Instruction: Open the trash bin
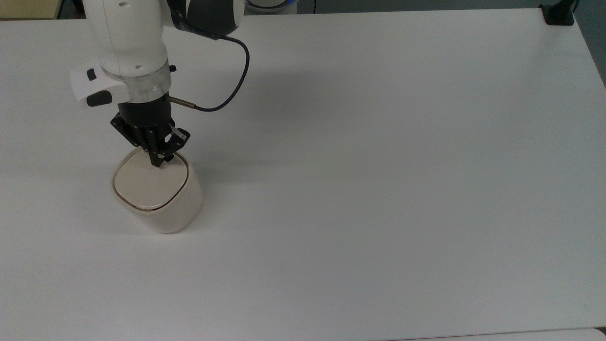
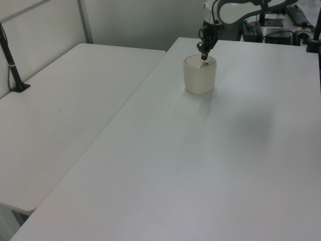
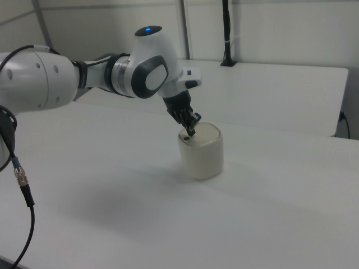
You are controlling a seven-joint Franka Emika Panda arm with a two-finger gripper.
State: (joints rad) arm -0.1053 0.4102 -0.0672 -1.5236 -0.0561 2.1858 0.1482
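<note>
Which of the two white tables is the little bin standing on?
The trash bin stands on the table at the left view's right, under the gripper; the neighbouring table holds no bin.

A broad white desk (image 1: pixel 378 189) carries the scene, its matte top plain and unmarked. On it stands one thing, the trash bin (image 1: pixel 161 199), a small cream-beige tub with rounded corners and a flat lid edged by a thin dark seam. It sits upright toward the top view's left, well in from every edge. In the left view the trash bin (image 2: pixel 200 78) stands at the far end of the desk (image 2: pixel 200 165), and a second white desk (image 2: pixel 65 110) butts against it along the left view's left. In the right view the trash bin (image 3: pixel 203 154) rests mid-desk, with another white desk (image 3: pixel 280 89) behind it.
</note>
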